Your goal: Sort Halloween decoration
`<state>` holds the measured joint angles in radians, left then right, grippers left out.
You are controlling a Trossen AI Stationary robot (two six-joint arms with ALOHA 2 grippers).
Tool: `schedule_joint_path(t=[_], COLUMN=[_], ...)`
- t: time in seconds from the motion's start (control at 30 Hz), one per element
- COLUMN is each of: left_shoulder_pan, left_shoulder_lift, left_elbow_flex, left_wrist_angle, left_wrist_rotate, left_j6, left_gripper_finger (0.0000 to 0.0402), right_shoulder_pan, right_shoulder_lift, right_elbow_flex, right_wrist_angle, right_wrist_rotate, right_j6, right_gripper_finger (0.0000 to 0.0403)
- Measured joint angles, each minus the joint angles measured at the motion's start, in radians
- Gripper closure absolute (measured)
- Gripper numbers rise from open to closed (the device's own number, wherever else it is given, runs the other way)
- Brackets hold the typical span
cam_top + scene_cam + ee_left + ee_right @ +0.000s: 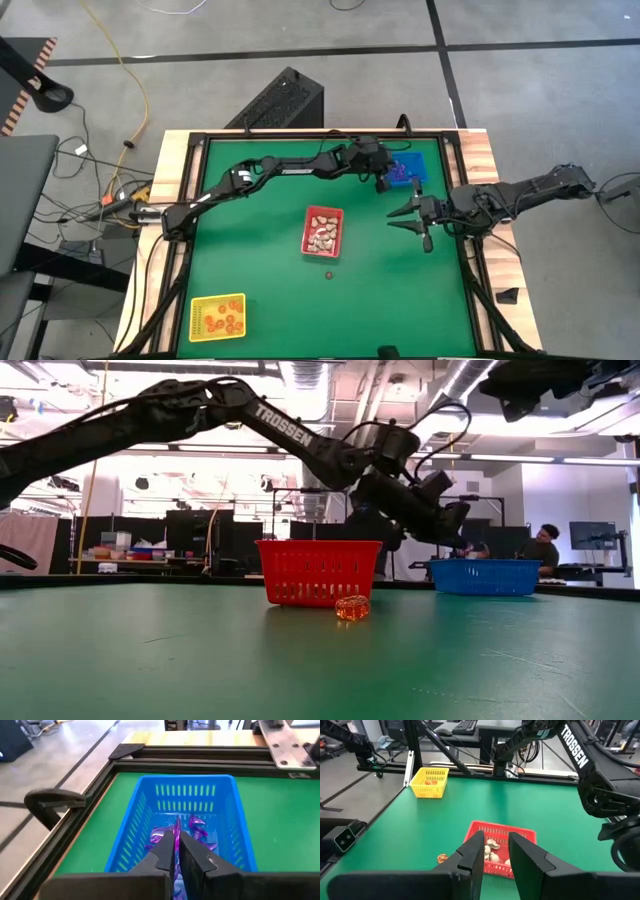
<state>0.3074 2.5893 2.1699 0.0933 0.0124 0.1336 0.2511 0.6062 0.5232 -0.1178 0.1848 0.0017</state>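
The green table (pixel 270 300) carries three trays: blue (pixel 409 168) at the far right, red (pixel 323 230) in the middle, yellow (pixel 218 316) at the near left. The left gripper (pixel 176 851) hangs over the blue tray, fingers pinched on a thin purple trinket (pixel 177 827); others like it lie below. If the sliver clings to a finger at release, it may drop outside. The right gripper (pixel 495 851) waits beside the red tray, fingers a little apart, holding nothing; reaching across now risks the arms meeting. One orange trinket (pixel 352 608) lies loose just beside the red tray, easily nudged away.
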Motion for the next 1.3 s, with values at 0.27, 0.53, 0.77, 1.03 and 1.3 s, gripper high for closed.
schedule_joint_path(t=[0.27, 0.53, 0.77, 1.03, 1.3], left_shoulder_pan=[-0.017, -0.059, -0.133, -0.242, -0.478], left_shoulder_lift=[-0.009, -0.041, -0.21, -0.416, -0.491], left_elbow_flex=[0.001, 0.134, 0.167, 0.166, 0.166], left_wrist_angle=[-0.018, -0.417, -0.872, -1.26, -1.4], left_wrist_rotate=[-0.001, -0.214, -0.375, -0.451, -0.314], left_j6=[0.112, 0.177, 0.229, 0.063, -0.047], left_gripper_finger=[0.0324, 0.0259, 0.026, 0.0274, 0.0276], right_shoulder_pan=[0.0, 0.008, 0.043, 0.08, 0.083], right_shoulder_lift=[-0.001, -0.001, -0.001, 0.004, 0.033], right_elbow_flex=[0.0, 0.001, 0.001, 0.001, 0.001], right_wrist_angle=[-0.009, 0.022, 0.042, 0.086, 0.109], right_wrist_rotate=[0.0, 0.0, 0.0, 0.0, 0.0], right_j6=[-0.002, 0.005, 0.0, -0.002, 0.024], right_gripper_finger=[0.0284, 0.0284, 0.0284, 0.0284, 0.0284])
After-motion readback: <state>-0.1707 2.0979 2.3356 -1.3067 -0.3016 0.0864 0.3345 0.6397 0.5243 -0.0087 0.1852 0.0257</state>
